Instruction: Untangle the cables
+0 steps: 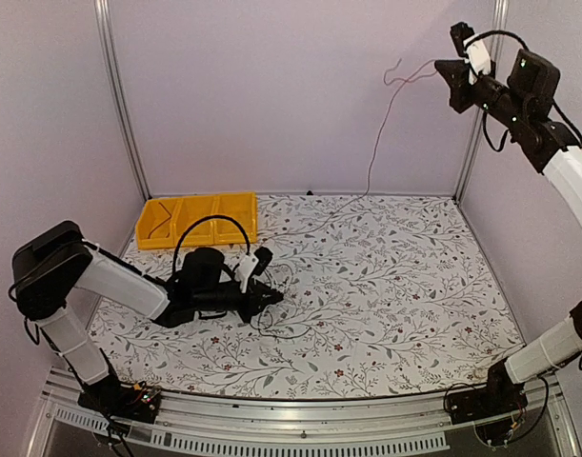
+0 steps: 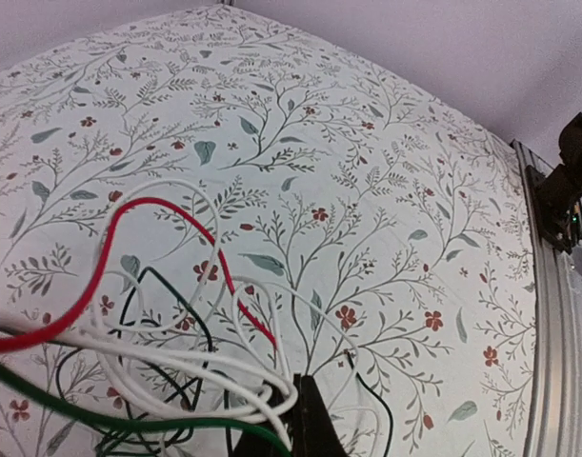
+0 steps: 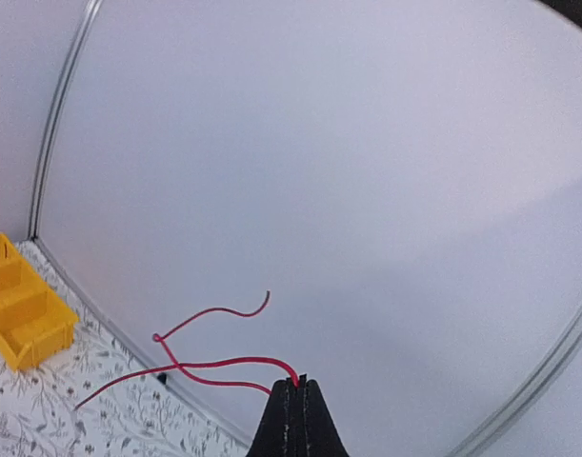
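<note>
The cables [image 2: 176, 362] lie in a tangle on the flowered table: white loops, a red cable [image 2: 157, 202], a black one [image 2: 167, 286] and a green one [image 2: 81, 411]. My left gripper [image 2: 299, 379] is low above the table [image 1: 271, 298] at the edge of this tangle. Its jaws are shut, and white strands run into the seam between them. My right gripper [image 1: 441, 69] is raised high at the back right, shut on the red cable [image 3: 214, 362] near its free end. From there the red cable [image 1: 381, 133] hangs down to the table and runs toward the tangle.
A yellow bin [image 1: 197, 219] with three compartments stands at the back left, also seen in the right wrist view [image 3: 19, 314]. Pale walls and metal posts [image 1: 119, 95] enclose the table. A thick black arm cable [image 1: 210, 224] loops above the left wrist.
</note>
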